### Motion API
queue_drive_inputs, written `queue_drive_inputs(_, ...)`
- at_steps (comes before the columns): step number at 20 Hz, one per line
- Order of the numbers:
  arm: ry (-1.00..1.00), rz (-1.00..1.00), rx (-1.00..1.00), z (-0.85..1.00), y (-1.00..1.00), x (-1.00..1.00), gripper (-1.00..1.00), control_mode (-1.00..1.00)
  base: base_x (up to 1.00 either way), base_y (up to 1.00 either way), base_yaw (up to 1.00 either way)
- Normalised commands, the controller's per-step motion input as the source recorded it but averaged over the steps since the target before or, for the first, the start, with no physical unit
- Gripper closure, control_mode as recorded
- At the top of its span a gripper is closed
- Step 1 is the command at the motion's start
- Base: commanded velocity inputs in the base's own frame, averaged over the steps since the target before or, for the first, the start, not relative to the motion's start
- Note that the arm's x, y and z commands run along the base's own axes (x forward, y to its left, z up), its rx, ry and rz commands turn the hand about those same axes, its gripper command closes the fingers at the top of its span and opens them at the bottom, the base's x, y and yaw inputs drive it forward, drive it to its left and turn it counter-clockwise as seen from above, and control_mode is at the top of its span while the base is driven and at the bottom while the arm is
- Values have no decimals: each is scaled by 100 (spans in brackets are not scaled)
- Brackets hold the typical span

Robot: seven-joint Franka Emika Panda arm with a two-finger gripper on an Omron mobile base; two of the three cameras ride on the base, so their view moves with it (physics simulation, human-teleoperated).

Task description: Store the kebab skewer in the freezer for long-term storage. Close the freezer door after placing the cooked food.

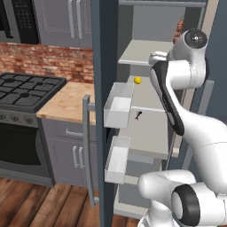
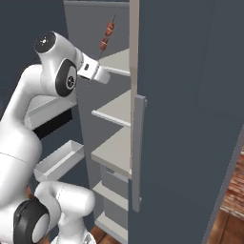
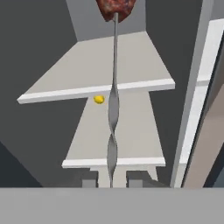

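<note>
Claw (image 2: 88, 76) pinches thin twisted kebab skewer (image 3: 113, 118) bearing reddish-brown chunks.

Red brick wall (image 1: 48, 62), black stove (image 1: 24, 91), wooden countertop (image 1: 66, 103), wood floor (image 1: 40, 204)

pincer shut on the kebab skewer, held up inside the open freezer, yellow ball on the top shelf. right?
Not quite: the yellow ball lies on the shelf below the top one, as the left base view shows. The rest stands: the pincer is shut on the kebab skewer, held up inside the open freezer.
</note>
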Motion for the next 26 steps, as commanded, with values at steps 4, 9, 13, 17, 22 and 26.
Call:
queue_drive_inputs(4, 12, -1, 0, -6, 0, 26, 100, -100, 0, 0, 0)
queue_drive_inputs(9, 3, -1, 0, 0, -6, 25, 100, -100, 0, 0, 0)
queue_drive_inputs(13, -4, -1, 0, 0, -19, 27, 100, -100, 0, 0, 0)
queue_drive_inputs(17, 11, -1, 0, -6, -23, 45, 100, -100, 0, 0, 0)
queue_drive_inputs(22, 12, 0, 0, -1, -25, 45, 100, -100, 0, 0, 0)
queue_drive_inputs(26, 1, 0, 0, 0, -10, 45, 100, -100, 0, 0, 0)
